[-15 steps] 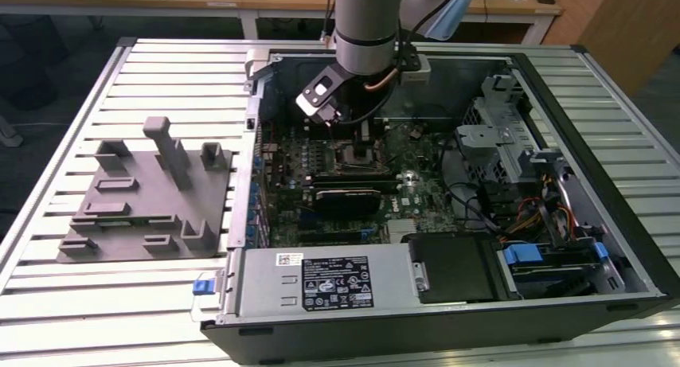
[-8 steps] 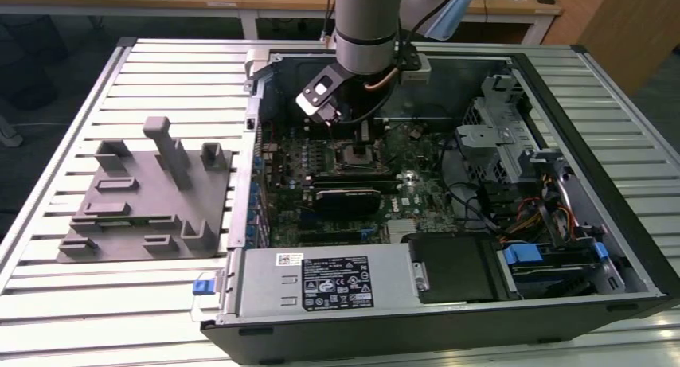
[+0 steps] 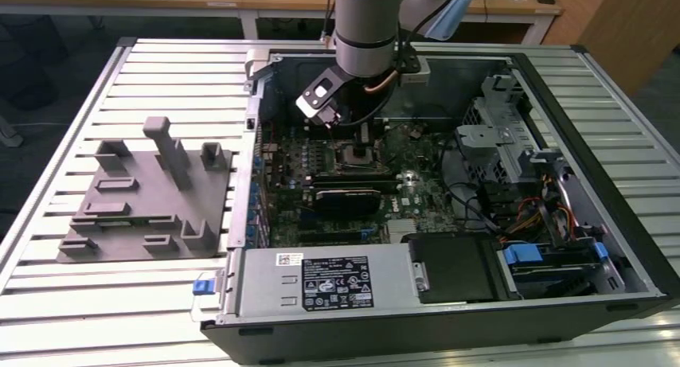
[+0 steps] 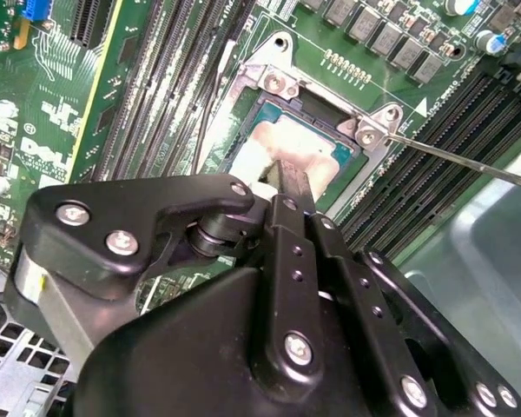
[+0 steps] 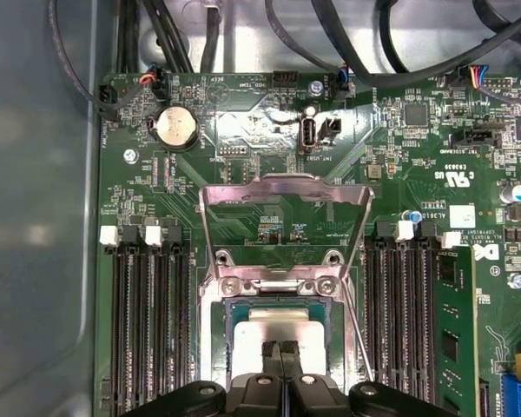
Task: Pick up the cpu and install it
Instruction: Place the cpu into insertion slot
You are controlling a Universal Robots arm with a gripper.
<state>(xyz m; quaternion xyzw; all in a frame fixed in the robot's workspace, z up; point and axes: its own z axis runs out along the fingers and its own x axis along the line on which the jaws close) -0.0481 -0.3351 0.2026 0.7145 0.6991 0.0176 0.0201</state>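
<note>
Downward, closed hand [image 5: 281, 349] hovers over socketed cpu [image 5: 253, 340].

Bright, even overhead light washes the slatted tabletop [image 3: 64, 303] in the exterior view, while the open computer case [image 3: 425, 335] holds deep shadow. In both wrist views the cpu [image 4: 269, 148] [image 5: 252, 339] glares pale on its metal top, and the black hand [image 4: 293, 178] [image 5: 282, 350], near the lens, looks slightly soft.

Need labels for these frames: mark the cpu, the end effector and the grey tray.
cpu [image 5: 278, 326]: first wrist view, its silvery top.
end effector [image 5: 280, 349]: first wrist view, midway between its fingertips.
grey tray [image 3: 149, 201]: exterior view, its flat base.
</note>
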